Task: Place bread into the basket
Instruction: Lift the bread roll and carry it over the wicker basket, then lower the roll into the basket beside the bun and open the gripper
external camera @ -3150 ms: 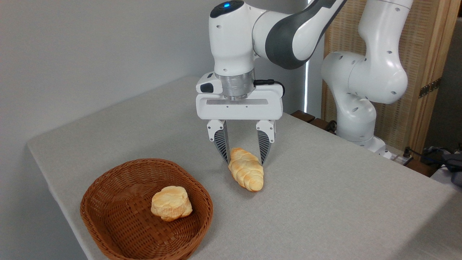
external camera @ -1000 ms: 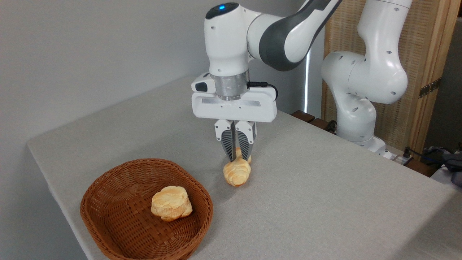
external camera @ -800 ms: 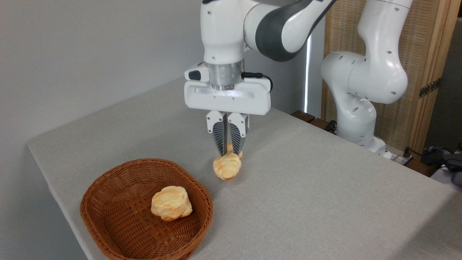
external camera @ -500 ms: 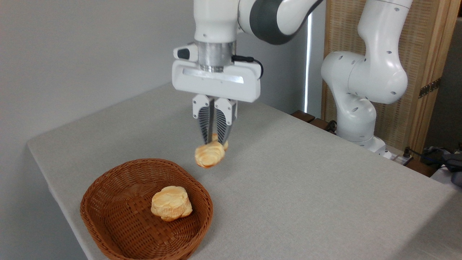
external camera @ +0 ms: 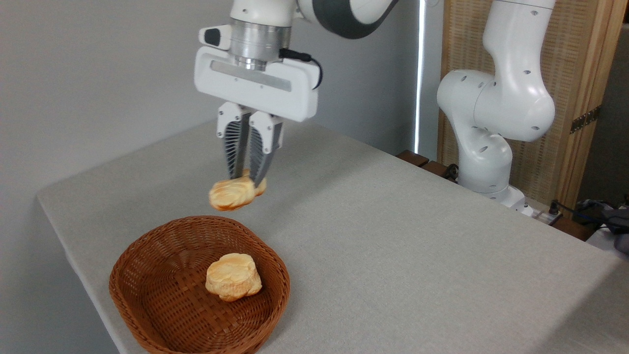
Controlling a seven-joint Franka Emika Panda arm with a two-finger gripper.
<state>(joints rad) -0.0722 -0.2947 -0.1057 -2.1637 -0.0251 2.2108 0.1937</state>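
A white robot arm's hand (external camera: 248, 178) hangs in the air above a grey cloth-covered bench (external camera: 393, 236), its two ribbed fingers (external camera: 231, 147) drawn nearly together and pinching the braided golden loaf of bread (external camera: 231, 192) near one end. The loaf is clear of the bench, lying roughly level, its free end pointing toward 8 o'clock and blurred in the frame. The hand points straight down, tilted only slightly.

At 6 o'clock from the loaf, near the front edge of the bench, sits the oval reddish-brown wicker basket (external camera: 147, 260). The loaf hangs above the basket's far rim, well apart from it in height. Inside the basket, a little toward 3 o'clock of its middle, rests a short, chunky golden bun (external camera: 233, 276) on the woven floor.

The arm's white base column (external camera: 491, 128) stands beyond the bench's right-hand far edge at about 2 o'clock from the basket, in front of a wood-framed woven screen (external camera: 580, 78). A plain grey wall (external camera: 98, 73) fills the background at 10 o'clock
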